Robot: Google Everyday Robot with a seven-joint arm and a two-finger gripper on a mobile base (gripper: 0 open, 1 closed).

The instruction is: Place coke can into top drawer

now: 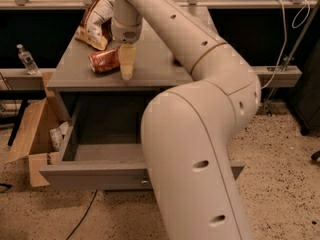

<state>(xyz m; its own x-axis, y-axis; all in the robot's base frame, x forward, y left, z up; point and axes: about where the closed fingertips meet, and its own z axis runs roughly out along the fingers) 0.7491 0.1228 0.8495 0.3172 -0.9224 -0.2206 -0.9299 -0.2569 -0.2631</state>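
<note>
Claw [127, 64] just beside coke can [104, 61] atop grey cabinet [156, 66].

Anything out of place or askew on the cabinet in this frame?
The coke can lies on its side on the cabinet top rather than upright, close beside the gripper, which hangs over the front part of the top. Behind it, the chip bag is crumpled and slumped. The top drawer stands open below.
</note>
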